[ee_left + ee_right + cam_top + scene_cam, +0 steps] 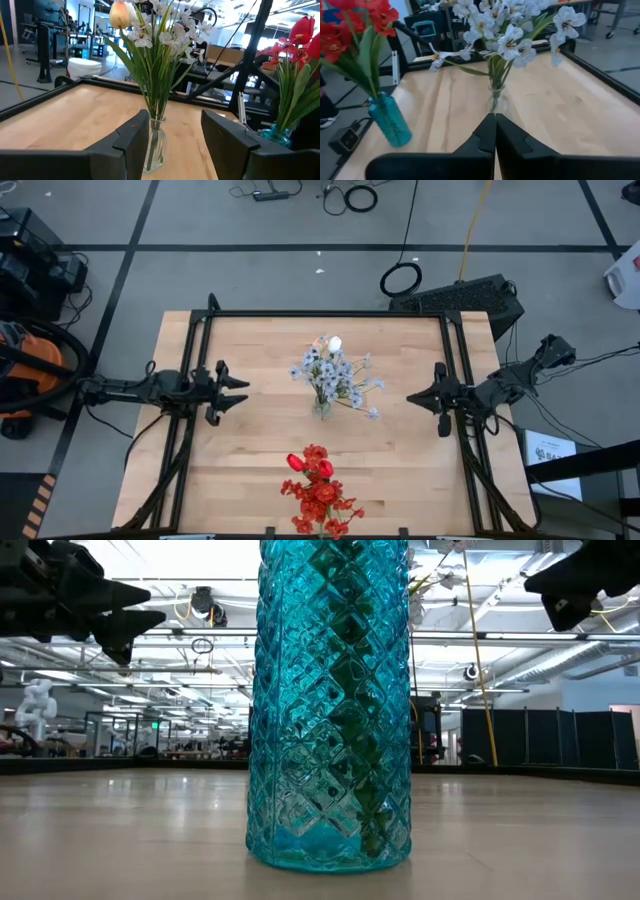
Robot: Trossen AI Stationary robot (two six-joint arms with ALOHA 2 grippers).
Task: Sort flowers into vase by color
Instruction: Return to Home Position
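A clear glass vase [321,409] stands mid-table holding pale bluish-white sprays [335,375] and a peach tulip bud [120,14]. A teal cut-glass vase [332,700] stands at the near edge with red blooms and a red tulip bud [318,488]. My left gripper [238,392] hovers open at the table's left, fingers [135,135] pointing at the clear vase [154,145]. My right gripper [412,397] hovers shut at the right, aimed at the same vase [496,102]. Neither holds a flower.
A black metal frame [320,314] runs around the table's far and side edges. Bare wood [260,435] lies between the two vases and on both sides of them. A bulky black wedge-shaped box sits on the floor beyond the far right corner.
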